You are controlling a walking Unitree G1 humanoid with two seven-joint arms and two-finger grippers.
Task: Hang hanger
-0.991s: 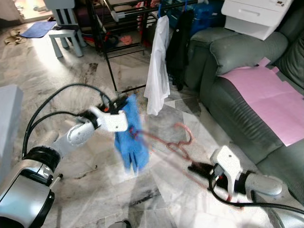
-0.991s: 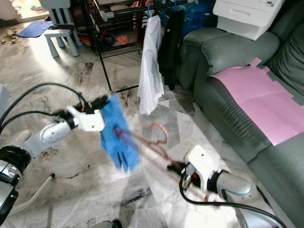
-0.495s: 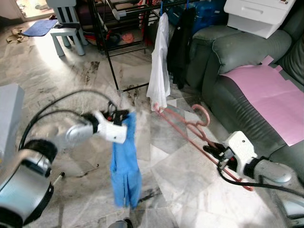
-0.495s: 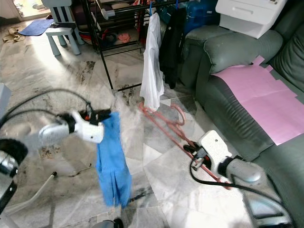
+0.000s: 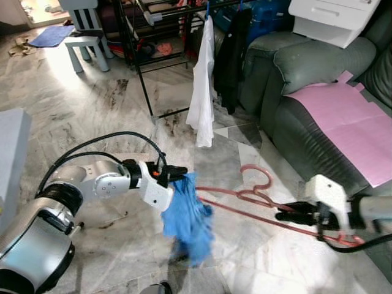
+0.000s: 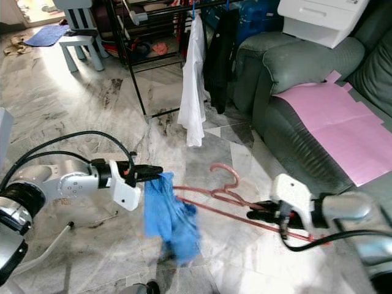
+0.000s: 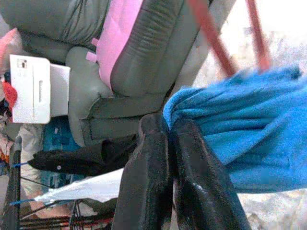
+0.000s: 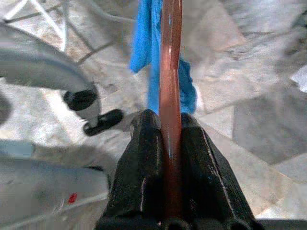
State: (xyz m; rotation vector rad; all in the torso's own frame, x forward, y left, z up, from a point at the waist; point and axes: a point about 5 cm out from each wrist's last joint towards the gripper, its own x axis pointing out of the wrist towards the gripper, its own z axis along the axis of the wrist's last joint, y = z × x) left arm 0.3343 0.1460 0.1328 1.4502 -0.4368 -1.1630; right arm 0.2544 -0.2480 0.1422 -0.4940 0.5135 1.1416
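My left gripper (image 5: 181,173) is shut on the top edge of a blue garment (image 5: 187,219), which hangs bunched down toward the floor. The left wrist view has the black fingers (image 7: 148,177) pinched on the blue cloth (image 7: 240,139). A pink hanger (image 5: 244,197) lies nearly level above the floor, hook (image 5: 260,176) up, its far end at the garment. My right gripper (image 5: 285,215) is shut on the hanger's sloping upper bar; in the right wrist view the bar (image 8: 170,91) runs between the fingers (image 8: 144,163) toward the cloth (image 8: 144,43).
A black clothes rack (image 5: 142,73) stands behind, with a white shirt (image 5: 204,86) and a black garment (image 5: 230,55) hanging on it. A grey-green sofa (image 5: 294,73) with a pink sheet (image 5: 346,119) is at the right. A pale stool (image 5: 86,40) stands far left.
The left gripper has dropped lower with the blue garment, which is now bunched. The right gripper has swung the hanger down from a steep tilt to nearly level, its far end at the garment.
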